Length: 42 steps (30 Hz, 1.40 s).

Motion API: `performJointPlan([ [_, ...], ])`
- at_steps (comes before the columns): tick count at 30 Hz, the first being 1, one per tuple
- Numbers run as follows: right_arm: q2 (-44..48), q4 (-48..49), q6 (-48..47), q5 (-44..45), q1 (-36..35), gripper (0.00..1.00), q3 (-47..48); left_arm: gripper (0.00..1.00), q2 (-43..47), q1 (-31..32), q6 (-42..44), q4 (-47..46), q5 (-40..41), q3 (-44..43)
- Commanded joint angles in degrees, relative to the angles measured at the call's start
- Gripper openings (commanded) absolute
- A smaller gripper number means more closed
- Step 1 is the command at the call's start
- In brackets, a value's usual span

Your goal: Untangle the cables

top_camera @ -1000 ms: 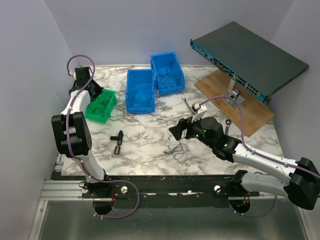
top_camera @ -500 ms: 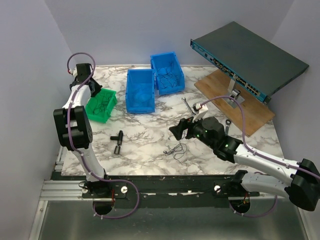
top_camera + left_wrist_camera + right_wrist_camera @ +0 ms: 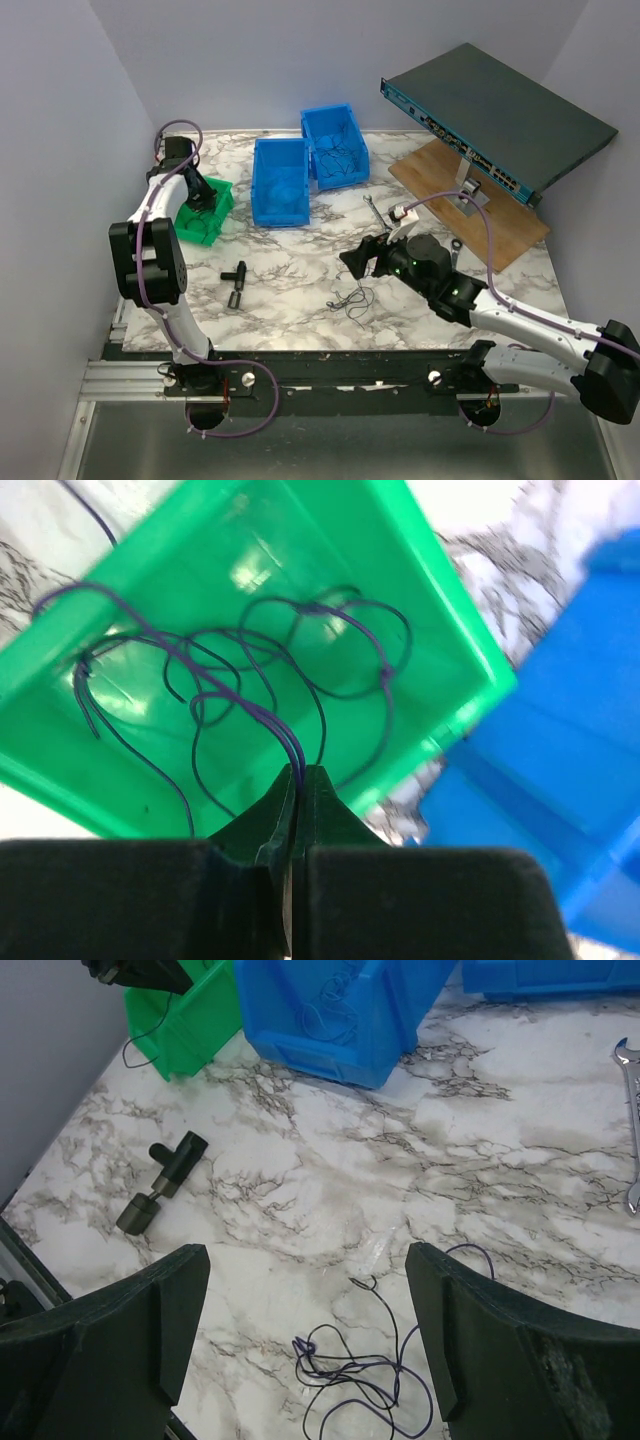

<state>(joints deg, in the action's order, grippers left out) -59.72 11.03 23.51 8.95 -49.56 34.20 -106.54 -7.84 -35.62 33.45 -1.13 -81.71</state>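
A small tangle of thin blue and black cables [image 3: 352, 298] lies on the marble table, near the front. My right gripper [image 3: 352, 262] hovers just behind and above it, jaws wide open with nothing between them. In the right wrist view the tangle [image 3: 370, 1370] lies below the gap of the gripper [image 3: 308, 1255]. More thin cables [image 3: 250, 670] lie looped in the green bin [image 3: 470, 630]. My left gripper [image 3: 298, 772] is shut on two blue strands that run down into those loops. In the top view the left gripper [image 3: 200, 192] is over the green bin [image 3: 210, 228].
Two blue bins [image 3: 280, 180] [image 3: 335, 145] stand at the back, the right one holding more wires. A black T-shaped tool [image 3: 236, 282] lies left of the tangle. A silver wrench [image 3: 375, 210] lies behind the right gripper. A network switch [image 3: 495, 115] rests on a wooden board [image 3: 440, 175].
The left arm has swung its gripper from the back left corner rightward and down over the green bin. The right arm and the tangle have not moved.
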Motion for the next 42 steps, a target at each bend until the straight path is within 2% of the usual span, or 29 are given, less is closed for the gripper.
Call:
performJointPlan([
  [1,1.77,0.61,0.05,2.19,-0.28,0.88,-0.63,0.00,6.99,1.71,3.15,3.92,-5.82,-2.34],
  [5,2.31,0.30,-0.09,2.60,-0.27,0.88,-0.74,0.00,8.81,2.29,2.92,6.91,-6.99,-5.09],
  [15,2.00,0.02,-0.09,2.12,-0.27,0.87,-0.44,0.00,14.80,3.18,2.61,10.23,3.06,-4.53],
  [22,2.14,-0.25,-0.15,2.23,-0.27,0.87,-0.29,0.00,14.64,3.10,1.27,7.43,-9.34,-2.13],
  [28,2.70,-1.15,-0.27,2.56,-0.31,0.87,0.00,0.00,9.80,-0.28,0.64,6.90,-12.27,-3.93],
  [32,3.72,-1.48,-0.15,2.87,-0.28,0.87,0.11,0.00,3.14,-5.32,-0.29,8.29,-20.79,-8.58],
  [38,4.90,-1.62,0.04,3.37,-0.32,0.86,-0.03,0.00,-5.54,-7.28,-0.19,13.84,-21.90,-17.16],
  [42,6.72,-1.81,0.27,3.89,-0.32,0.86,-0.81,0.00,-10.71,-7.67,0.22,16.72,-19.39,-22.36],
])
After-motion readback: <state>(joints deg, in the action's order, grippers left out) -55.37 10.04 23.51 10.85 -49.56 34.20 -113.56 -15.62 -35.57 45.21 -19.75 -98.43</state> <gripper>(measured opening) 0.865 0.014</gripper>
